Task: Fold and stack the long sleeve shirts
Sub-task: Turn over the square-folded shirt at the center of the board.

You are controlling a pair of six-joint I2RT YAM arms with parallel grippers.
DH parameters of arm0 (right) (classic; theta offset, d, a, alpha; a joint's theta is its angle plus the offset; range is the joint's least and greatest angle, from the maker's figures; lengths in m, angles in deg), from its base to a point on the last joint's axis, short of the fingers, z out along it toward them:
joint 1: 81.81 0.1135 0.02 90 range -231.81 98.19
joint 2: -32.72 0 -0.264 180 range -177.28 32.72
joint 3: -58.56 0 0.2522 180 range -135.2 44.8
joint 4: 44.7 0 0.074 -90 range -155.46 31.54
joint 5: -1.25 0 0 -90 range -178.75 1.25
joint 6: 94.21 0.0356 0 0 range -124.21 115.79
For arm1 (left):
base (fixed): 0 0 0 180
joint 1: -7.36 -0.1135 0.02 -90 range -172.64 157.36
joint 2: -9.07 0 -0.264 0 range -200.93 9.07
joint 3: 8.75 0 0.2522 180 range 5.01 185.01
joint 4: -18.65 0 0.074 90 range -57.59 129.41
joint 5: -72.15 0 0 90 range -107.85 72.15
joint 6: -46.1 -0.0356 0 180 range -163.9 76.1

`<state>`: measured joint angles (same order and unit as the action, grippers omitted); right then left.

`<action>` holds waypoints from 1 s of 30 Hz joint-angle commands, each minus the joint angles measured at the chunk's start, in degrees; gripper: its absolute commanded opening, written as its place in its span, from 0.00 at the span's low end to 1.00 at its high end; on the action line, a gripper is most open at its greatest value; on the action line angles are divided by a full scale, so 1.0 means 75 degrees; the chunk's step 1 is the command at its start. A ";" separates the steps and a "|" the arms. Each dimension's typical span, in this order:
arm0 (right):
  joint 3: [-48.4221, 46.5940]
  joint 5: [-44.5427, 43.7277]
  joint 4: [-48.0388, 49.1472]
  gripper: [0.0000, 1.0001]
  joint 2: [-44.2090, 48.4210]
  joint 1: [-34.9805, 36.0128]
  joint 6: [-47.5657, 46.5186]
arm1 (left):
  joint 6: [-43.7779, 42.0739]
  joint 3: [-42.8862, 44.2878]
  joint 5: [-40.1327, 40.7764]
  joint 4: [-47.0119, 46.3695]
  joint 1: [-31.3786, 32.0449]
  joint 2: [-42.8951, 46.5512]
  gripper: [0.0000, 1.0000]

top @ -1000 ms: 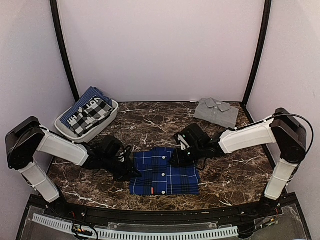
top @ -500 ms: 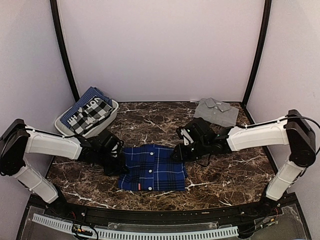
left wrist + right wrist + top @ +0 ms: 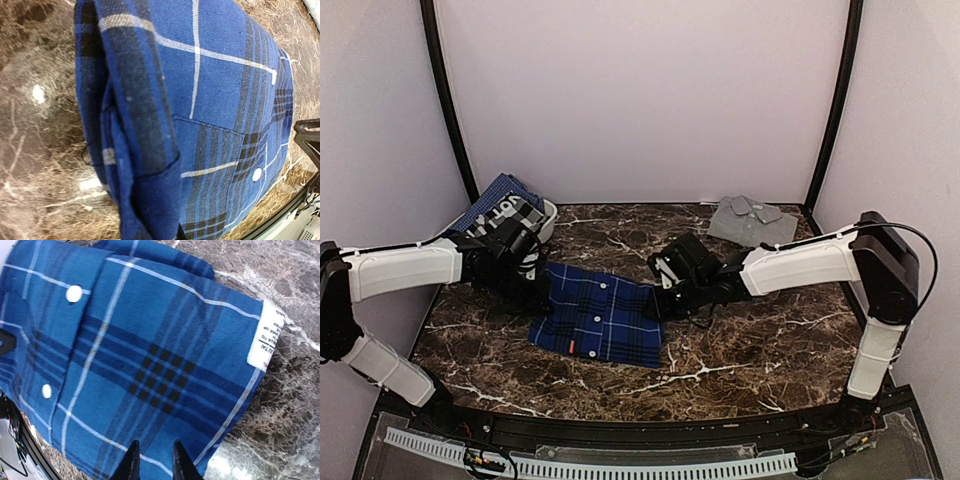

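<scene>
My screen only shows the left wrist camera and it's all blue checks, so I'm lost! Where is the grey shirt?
Observer: The grey shirt lies folded at the far right corner of the table, apart from the plaid shirt.
Operator: Is the other hand near my shirt?
Observer: Yes, the right hand is at the plaid shirt's right edge.
Operator: Anything else out there?
Observer: A pale basket holding clothes sits at the far left.

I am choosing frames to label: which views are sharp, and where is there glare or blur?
Top view: evenly lit and sharp. Left wrist: the shirt fills the frame, its near fold slightly soft; white glare spots on the table. Right wrist: sharp, even the label print shows.
</scene>
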<state>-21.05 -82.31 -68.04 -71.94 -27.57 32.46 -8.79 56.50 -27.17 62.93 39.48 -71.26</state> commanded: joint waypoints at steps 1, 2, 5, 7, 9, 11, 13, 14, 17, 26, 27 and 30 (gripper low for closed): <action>-0.0470 -0.0297 -0.0217 0.18 -0.0550 0.0078 -0.0128 | -0.0956 0.0543 0.0019 0.0997 -0.0272 0.0373 0.00; -0.0548 -0.0420 -0.0311 0.16 -0.0683 0.0082 -0.0120 | -0.1064 0.0589 0.0000 0.1071 -0.0303 0.0427 0.00; -0.0794 -0.0480 -0.0366 0.12 -0.1074 0.0090 -0.0181 | -0.1249 0.0814 -0.0103 0.1357 -0.0437 0.0521 0.00; -0.1000 -0.0374 -0.0341 0.11 -0.1301 0.0146 -0.0234 | -0.1447 0.1030 -0.0201 0.1574 -0.0478 0.0574 0.00; -0.1262 -0.0276 -0.0278 0.11 -0.1557 0.0252 -0.0265 | -0.1613 0.1335 -0.0265 0.1788 -0.0495 0.0594 0.00; -0.1722 -0.0178 -0.0354 0.11 -0.1892 0.0360 -0.0271 | -0.1793 0.1688 -0.0336 0.1987 -0.0497 0.0602 0.00; -0.2158 -0.0083 -0.0359 0.11 -0.2255 0.0487 -0.0198 | -0.1948 0.2115 -0.0364 0.2213 -0.0508 0.0568 0.00; -0.2335 0.0027 -0.0260 0.11 -0.2400 0.0534 -0.0125 | -0.1996 0.2464 -0.0386 0.2332 -0.0515 0.0542 0.00; -0.2999 0.0463 0.0478 0.12 -0.2998 0.0683 0.0275 | -0.2147 0.3331 -0.0797 0.2451 -0.0520 0.0172 0.00; -0.5243 0.2849 0.3098 0.16 -0.4998 0.0686 0.1799 | -0.0892 0.4286 -0.3157 0.0265 -0.0158 -0.1224 0.00; -0.5157 0.2889 0.3240 0.18 -0.4949 0.0641 0.1877 | -0.0800 0.4246 -0.3102 0.0090 -0.0123 -0.1297 0.00; -0.4556 0.3045 0.3674 0.21 -0.4627 0.0404 0.1990 | -0.0463 0.4074 -0.2850 -0.0175 -0.0111 -0.1472 0.00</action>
<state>-57.53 -65.74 -51.10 -109.23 -22.96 43.47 -16.92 87.75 -45.81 69.23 37.80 -81.80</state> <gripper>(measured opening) 0.200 0.028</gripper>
